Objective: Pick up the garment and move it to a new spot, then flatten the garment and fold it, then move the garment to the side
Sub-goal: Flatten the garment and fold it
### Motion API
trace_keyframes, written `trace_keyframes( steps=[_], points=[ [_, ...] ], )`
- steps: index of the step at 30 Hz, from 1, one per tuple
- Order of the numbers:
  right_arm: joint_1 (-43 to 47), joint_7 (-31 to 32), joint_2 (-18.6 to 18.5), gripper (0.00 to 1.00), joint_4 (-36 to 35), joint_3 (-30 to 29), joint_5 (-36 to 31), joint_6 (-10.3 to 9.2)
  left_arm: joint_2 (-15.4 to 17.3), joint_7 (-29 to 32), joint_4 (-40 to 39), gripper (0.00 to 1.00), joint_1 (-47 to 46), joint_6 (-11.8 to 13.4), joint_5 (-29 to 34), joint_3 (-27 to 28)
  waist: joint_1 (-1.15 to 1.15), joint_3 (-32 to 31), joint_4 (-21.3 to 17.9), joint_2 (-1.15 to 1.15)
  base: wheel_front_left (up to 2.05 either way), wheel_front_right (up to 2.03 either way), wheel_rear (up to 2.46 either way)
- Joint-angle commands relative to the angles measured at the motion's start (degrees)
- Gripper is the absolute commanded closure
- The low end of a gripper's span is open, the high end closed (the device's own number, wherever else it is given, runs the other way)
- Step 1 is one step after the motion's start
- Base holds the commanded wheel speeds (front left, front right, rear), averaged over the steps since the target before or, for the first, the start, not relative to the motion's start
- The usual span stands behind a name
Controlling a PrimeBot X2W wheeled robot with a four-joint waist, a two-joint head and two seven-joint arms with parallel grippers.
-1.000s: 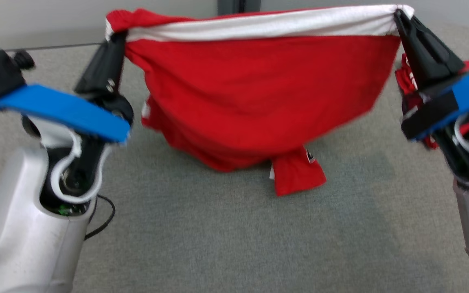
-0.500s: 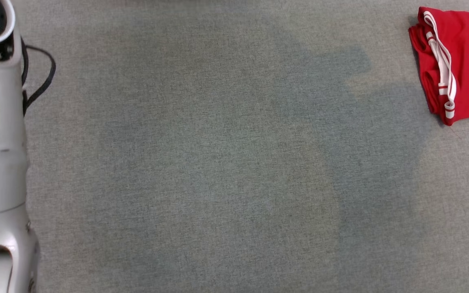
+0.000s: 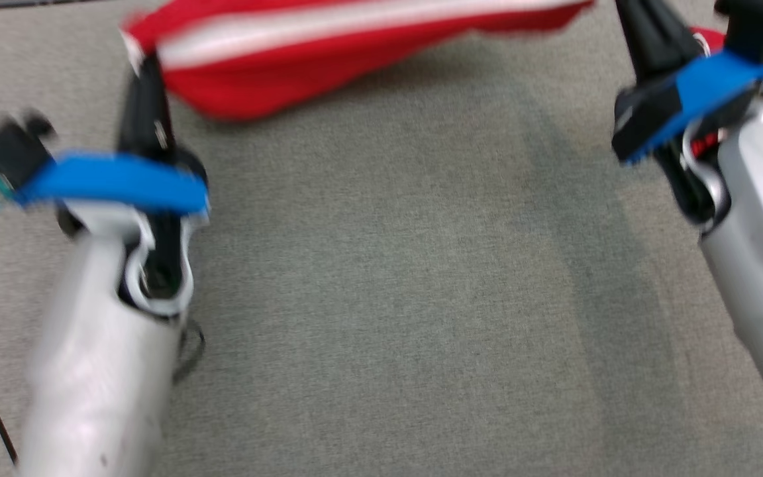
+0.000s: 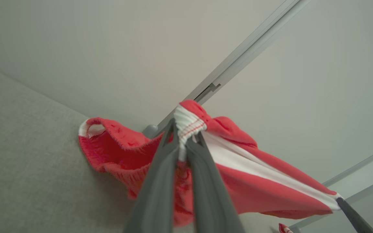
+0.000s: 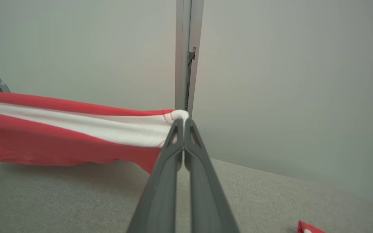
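Red white-banded cloth garment [image 3: 302, 73] stretched aloft; left tool [image 4: 183, 136], right tool [image 5: 183, 124] each pinch corner. Flattening step, probably; next: lower evenly.

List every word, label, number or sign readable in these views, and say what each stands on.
No text can be read.
The red garment has a plain white band and no lettering.
The blue wrist band is blurred, and no print is visible on it.

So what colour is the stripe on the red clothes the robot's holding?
White: the stripe runs along the red garment. The right wrist view shows it best.
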Motion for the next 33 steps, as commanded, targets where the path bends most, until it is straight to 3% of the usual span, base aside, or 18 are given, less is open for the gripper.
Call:
trace_keyframes(
  steps=[1,7,13,18,23,29,33],
  points=[
    [4.86,0.15,-2.29,1.0,-1.26,0.03,1.88,-0.15,0.26,-1.17,-0.3,1.0,5.61,-0.42,0.22,-1.03,0.0,-1.59,0.73,-0.01,0.0,0.0,0.0],
    [20.16,6.75,-6.53,1.0,-8.61,-2.27,4.29,-0.17,1.09,-2.24,-2.41,1.0,19.94,-0.71,3.36,-7.1,0.0,-7.72,3.11,-0.01,0.0,0.0,0.0],
    [35.11,18.85,-6.29,1.0,-19.79,-7.2,3.43,-0.16,1.53,-2.03,-4.08,1.0,28.34,0.36,4.56,-9.34,0.0,-12.47,3.98,-0.01,0.0,0.0,0.0],
    [49.94,32.41,-3.16,1.0,-33.54,-14.91,-0.36,-0.16,3.25,-0.49,-6.84,1.0,33.51,3.88,6.35,-10.84,0.0,-15.67,4.56,-0.01,0.0,0.0,0.0],
    [62.74,44.89,2.4,1.0,-47.5,-20.69,-4.02,-0.15,6.23,4.13,-11.49,1.0,38.81,7.35,7.25,-12.51,0.0,-17.75,4.85,-0.01,0.0,0.0,0.0],
    [73.06,53.7,9.13,1.0,-58.72,-23.93,-5.66,-0.14,9.55,9.85,-21.14,1.0,48.75,14.7,6.96,-13.37,0.0,-19.42,4.23,-0.01,0.0,0.0,0.0],
    [76.91,55.24,11.11,1.0,-62.89,-26.04,-6.37,-0.13,10.94,13.24,-28.8,1.0,53.48,18.48,7.05,-14.51,0.0,-19.45,4.99,-0.01,0.0,0.0,0.0]
  ],
)
